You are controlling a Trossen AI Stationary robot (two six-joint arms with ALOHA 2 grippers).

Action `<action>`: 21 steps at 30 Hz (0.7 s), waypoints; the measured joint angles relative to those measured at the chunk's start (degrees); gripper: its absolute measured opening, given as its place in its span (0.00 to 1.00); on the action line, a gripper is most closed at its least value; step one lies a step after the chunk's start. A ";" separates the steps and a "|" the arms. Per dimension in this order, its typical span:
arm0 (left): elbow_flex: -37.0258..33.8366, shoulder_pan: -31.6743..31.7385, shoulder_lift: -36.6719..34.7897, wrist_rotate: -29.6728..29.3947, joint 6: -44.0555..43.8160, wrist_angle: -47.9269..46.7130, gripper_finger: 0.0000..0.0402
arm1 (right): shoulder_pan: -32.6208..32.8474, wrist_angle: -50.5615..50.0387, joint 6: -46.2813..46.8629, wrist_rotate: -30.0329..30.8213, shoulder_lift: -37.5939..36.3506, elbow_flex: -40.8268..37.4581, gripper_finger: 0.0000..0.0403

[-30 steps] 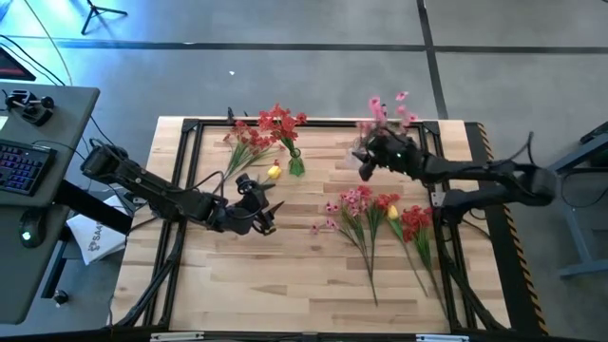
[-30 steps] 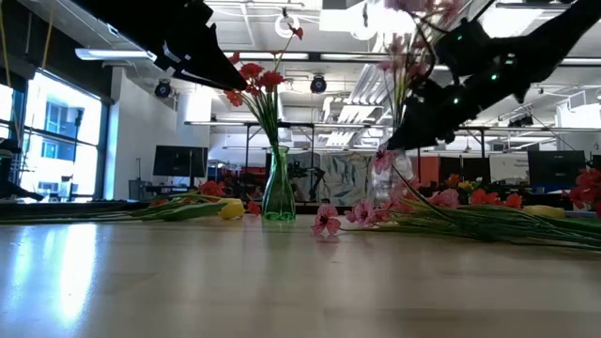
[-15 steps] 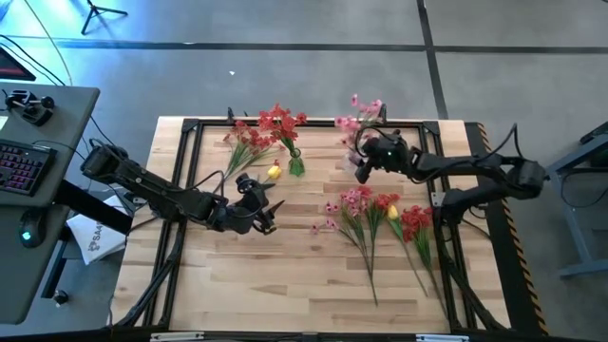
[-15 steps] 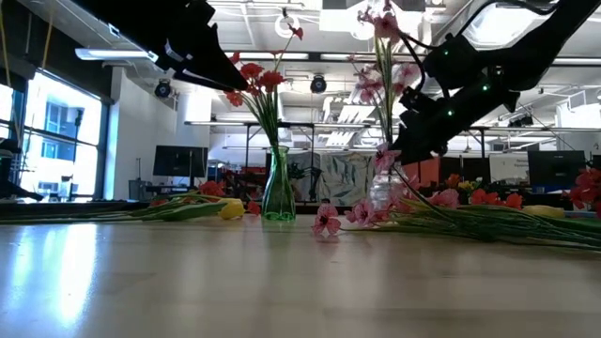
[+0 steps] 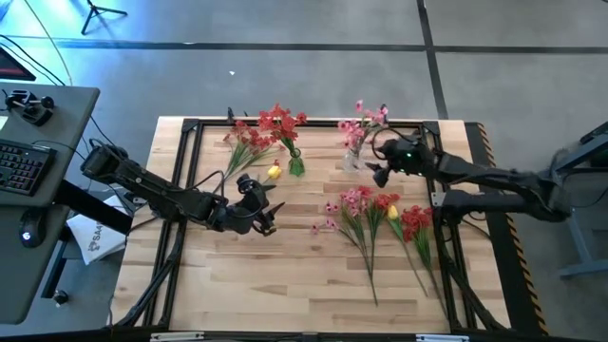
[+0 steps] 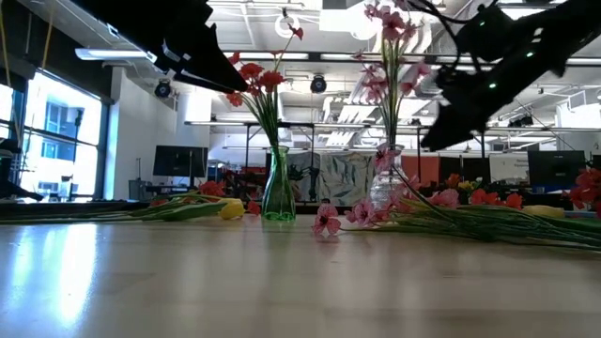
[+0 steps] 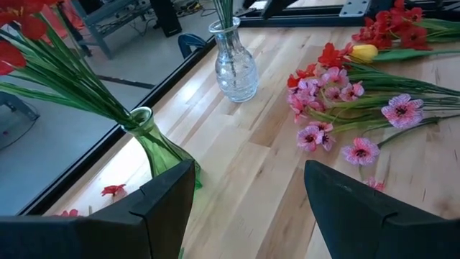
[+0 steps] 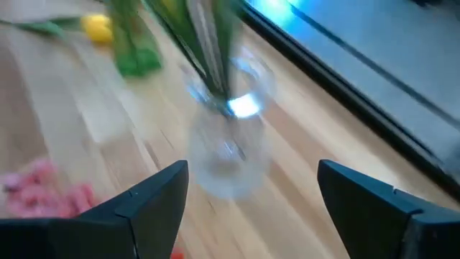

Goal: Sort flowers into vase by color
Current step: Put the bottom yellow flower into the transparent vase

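A clear vase stands at the far middle of the table and holds a pink spray by its stems. To its left, a green vase holds red flowers. My right gripper hovers open just right of the clear vase, with nothing between its fingers. My left gripper waits open above the table's left middle, facing both vases. Loose pink, red and yellow flowers lie flat on the right half of the table.
More red sprays and a yellow bloom lie on the table left of the green vase. A black frame runs round the tabletop. Bare wood lies near the front edge. A desk with a keyboard stands off the left side.
My right gripper has swung the pink spray over the clear vase, opened and let it go. It has then drawn back toward the table's right edge, staying level. The pink spray has gone from tilted in the gripper to upright in the clear vase.
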 joint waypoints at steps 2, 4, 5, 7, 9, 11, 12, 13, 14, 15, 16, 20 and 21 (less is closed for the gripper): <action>0.00 0.00 0.00 0.00 0.00 0.01 0.62 | 0.75 -9.01 3.07 2.46 -4.00 0.92 0.76; 0.00 0.02 0.00 0.00 0.00 0.01 0.62 | 2.49 -17.07 7.82 3.19 -6.82 2.90 0.76; 0.00 0.02 0.00 0.00 0.00 0.03 0.62 | 3.74 -20.70 10.46 3.15 -7.84 3.97 0.76; 0.00 0.02 0.00 -0.17 0.02 0.03 0.62 | 7.00 -26.24 15.45 3.31 -8.93 5.68 0.76; 0.00 0.02 0.00 -0.45 0.00 0.04 0.62 | 11.40 -30.99 21.05 3.46 -8.95 7.21 0.76; 0.00 0.01 0.00 -0.46 -0.14 0.02 0.62 | 16.40 -36.86 27.76 3.31 -8.68 8.22 0.76; 0.00 -0.10 0.00 -0.46 -0.45 0.03 0.62 | 19.03 -39.68 31.48 3.31 -8.37 8.51 0.76; 0.00 -0.25 0.00 -0.49 -0.73 -0.03 0.62 | 21.82 -42.12 35.57 3.31 -8.07 8.67 0.76; 0.00 -0.44 0.00 -0.50 -0.93 -0.10 0.62 | 24.78 -44.40 39.55 3.32 -7.80 8.79 0.76; 0.00 -0.55 0.00 -0.48 -0.94 -0.27 0.62 | 27.90 -46.19 43.50 3.30 -7.42 8.85 0.76; 0.00 -0.55 0.00 -0.48 -0.97 -0.56 0.62 | 30.95 -47.07 47.02 3.22 -6.88 8.85 0.76; 0.00 -0.54 0.00 -0.48 -1.03 -1.17 0.62 | 42.22 -45.76 58.19 2.42 -3.66 8.86 0.76; 0.00 -0.52 0.00 -0.48 -1.03 -1.19 0.62 | 44.62 -44.41 60.23 1.81 -2.47 8.87 0.76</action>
